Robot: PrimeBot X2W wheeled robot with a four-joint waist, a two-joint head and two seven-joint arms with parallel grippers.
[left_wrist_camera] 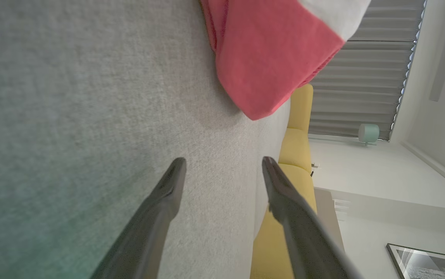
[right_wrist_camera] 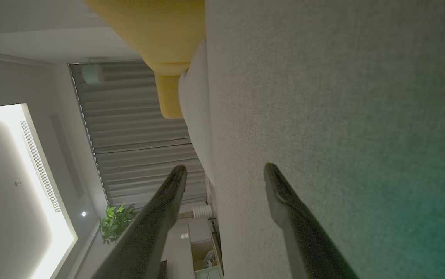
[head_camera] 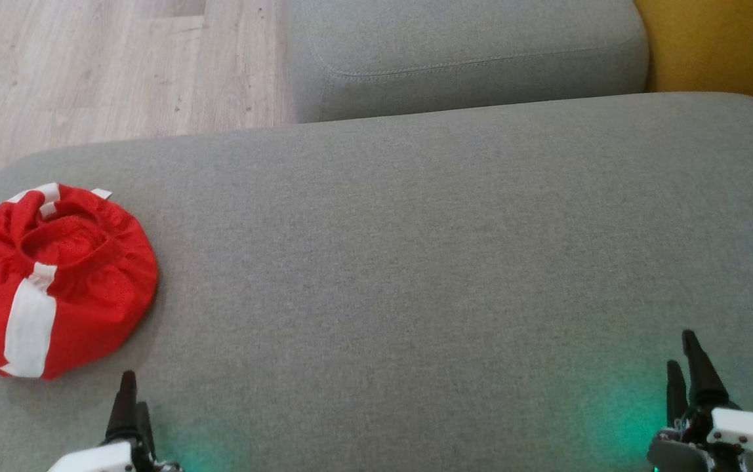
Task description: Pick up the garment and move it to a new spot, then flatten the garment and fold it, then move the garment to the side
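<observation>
The garment point(head_camera: 55, 282) is red cloth with white stripes, bunched in a rounded heap at the left end of the grey cushion point(head_camera: 416, 262). In the left wrist view the garment point(left_wrist_camera: 269, 58) lies ahead of the fingers, apart from them. My left gripper point(head_camera: 130, 400) sits at the lower left, just below and right of the heap; its jaws stand open in the left wrist view point(left_wrist_camera: 224, 164) with nothing between them. At the lower right my right gripper point(head_camera: 685, 364) is far from the garment, open and empty over bare cushion point(right_wrist_camera: 225, 172).
A second grey cushion point(head_camera: 468, 52) lies beyond the near one, with wooden floor point(head_camera: 88, 65) at the upper left and a yellow seat point(head_camera: 717, 46) at the upper right. The near cushion's left edge runs close to the garment.
</observation>
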